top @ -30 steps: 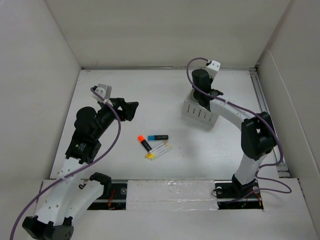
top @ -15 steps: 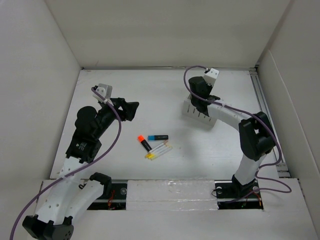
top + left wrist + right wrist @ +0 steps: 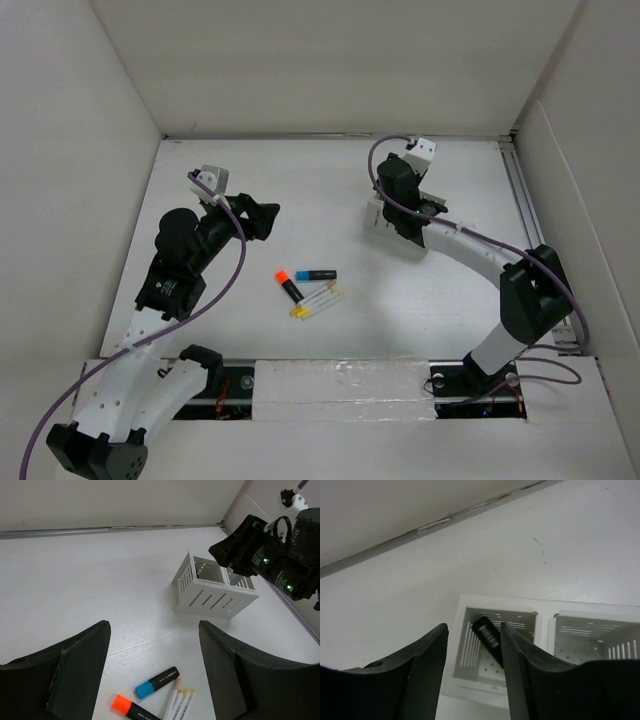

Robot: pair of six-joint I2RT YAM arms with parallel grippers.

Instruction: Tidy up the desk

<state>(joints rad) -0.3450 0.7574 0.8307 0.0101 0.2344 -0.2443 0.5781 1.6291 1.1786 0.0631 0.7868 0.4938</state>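
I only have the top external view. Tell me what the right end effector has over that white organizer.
Observer: In the right wrist view, a black marker-like barrel lies below the open, empty fingers of the right end effector. It rests in one compartment of the organizer.
Operator: Check the one beside it.
Observer: The neighbouring compartment shows only perforated floor where visible.
Operator: Confirm the left side.
Observer: In the left wrist view, the left end effector is wide open and empty. It hangs above the desk near the blue-capped marker.
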